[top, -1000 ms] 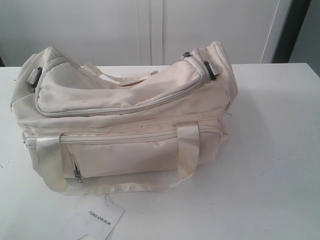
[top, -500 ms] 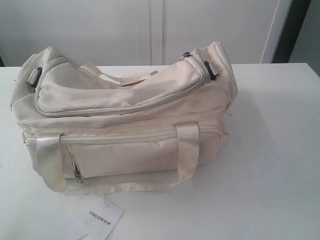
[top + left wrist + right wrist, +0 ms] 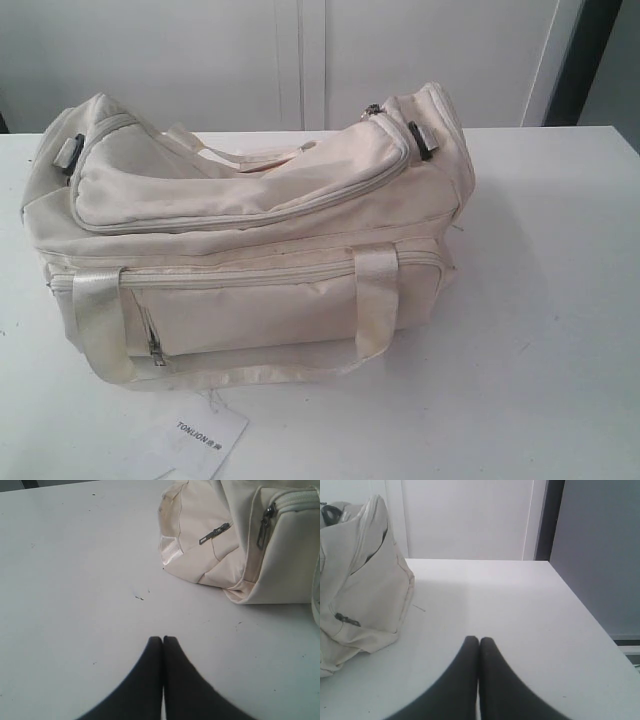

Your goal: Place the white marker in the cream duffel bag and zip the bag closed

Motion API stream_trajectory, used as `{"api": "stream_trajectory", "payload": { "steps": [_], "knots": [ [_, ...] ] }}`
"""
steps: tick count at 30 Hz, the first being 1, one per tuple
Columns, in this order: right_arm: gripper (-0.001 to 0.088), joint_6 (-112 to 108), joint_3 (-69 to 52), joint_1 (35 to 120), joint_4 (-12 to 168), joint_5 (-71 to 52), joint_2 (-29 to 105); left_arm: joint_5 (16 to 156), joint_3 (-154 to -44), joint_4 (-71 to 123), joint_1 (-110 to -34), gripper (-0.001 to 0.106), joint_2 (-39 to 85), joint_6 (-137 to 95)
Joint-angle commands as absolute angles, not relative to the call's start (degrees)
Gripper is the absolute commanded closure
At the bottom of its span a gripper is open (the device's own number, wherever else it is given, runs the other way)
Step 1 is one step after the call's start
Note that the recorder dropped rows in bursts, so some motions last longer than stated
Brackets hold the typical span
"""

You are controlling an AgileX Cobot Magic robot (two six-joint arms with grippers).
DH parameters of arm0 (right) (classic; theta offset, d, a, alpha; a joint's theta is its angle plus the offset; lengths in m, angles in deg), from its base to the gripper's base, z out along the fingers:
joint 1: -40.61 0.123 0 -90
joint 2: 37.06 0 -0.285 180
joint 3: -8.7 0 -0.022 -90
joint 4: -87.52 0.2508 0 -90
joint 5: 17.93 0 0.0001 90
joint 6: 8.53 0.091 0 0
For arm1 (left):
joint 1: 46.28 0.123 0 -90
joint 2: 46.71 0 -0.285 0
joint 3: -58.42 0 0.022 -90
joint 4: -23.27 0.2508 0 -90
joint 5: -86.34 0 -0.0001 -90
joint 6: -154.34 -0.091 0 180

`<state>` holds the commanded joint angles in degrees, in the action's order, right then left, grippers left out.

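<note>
Lying upright, the cream duffel bag (image 3: 250, 215) runs left-right (pocket (image 3: 250, 315) facing camera).

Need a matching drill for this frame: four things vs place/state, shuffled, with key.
Things:
1. large cream fabric duffel bag
2. white paper tag printed TONLION
3. left gripper
4. black strap ring

Places/states:
A. shut, empty, above the white table
B. high on the bag's end
C. lying flat on the table in front of the bag
D. standing on the table, near handle hanging down its front

Pairs: 1-D, 2-C, 3-A, 4-B
</note>
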<state>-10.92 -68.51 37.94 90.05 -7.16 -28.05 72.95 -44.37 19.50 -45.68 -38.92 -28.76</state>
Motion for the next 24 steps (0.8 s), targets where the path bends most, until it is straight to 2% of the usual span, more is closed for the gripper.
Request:
{"api": "stream_trajectory", "payload": {
  "steps": [6, 24],
  "knots": [
    [0.0868, -10.92, -68.51, 37.94, 89.93, 0.30, -28.05, 72.95, -44.37, 19.50, -45.68, 0.105, -38.92, -28.76],
    [0.0868, -11.19, -68.51, 37.94, 90.05, 0.28, -28.05, 72.95, -44.37, 19.50, -45.68, 0.105, -38.92, -28.76]
  ]
}}
